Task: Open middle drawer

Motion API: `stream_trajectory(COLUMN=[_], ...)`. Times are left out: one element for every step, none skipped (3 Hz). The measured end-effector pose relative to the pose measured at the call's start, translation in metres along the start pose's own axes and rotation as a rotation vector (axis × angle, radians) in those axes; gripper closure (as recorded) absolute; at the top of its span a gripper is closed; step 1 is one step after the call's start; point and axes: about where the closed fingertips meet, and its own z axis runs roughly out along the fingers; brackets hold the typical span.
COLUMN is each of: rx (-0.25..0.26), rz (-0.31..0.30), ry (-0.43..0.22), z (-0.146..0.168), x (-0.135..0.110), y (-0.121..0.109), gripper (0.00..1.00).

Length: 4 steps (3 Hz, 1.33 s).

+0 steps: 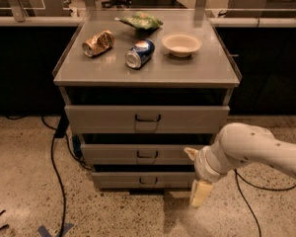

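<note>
The grey cabinet (69,75) has three drawers. The middle drawer (113,154) has a flat, low front with a small dark loop handle (147,154) at its centre, and it sits pushed in. My gripper (195,174) hangs on the white arm (251,144) in front of the cabinet's lower right corner, to the right of the handle and apart from it. One cream finger (200,194) points down beside the bottom drawer (118,180). The other finger (190,152) is at the middle drawer's right end. The fingers stand apart and hold nothing.
The taller top drawer (103,118) is shut. On the cabinet top lie a crushed can (97,42), a blue can (139,53), a white bowl (181,44) and a green bag (142,21). Black cables (53,157) run over the floor on the left and right.
</note>
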Motion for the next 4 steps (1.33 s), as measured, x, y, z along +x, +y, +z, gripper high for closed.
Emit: stream_trajectory(rx=[-0.015, -0.042, -0.042, -0.035], rz=[-0.030, -0.038, -0.038, -0.057], ry=[-0.022, -0.059, -0.059, -0.042], z=[0.049, 0.097, 0.097, 0.108], x=[0.005, 0.009, 0.009, 0.008], y=[-0.025, -0.042, -0.042, -0.044], gripper=[0.00, 0.00, 0.00, 0.00])
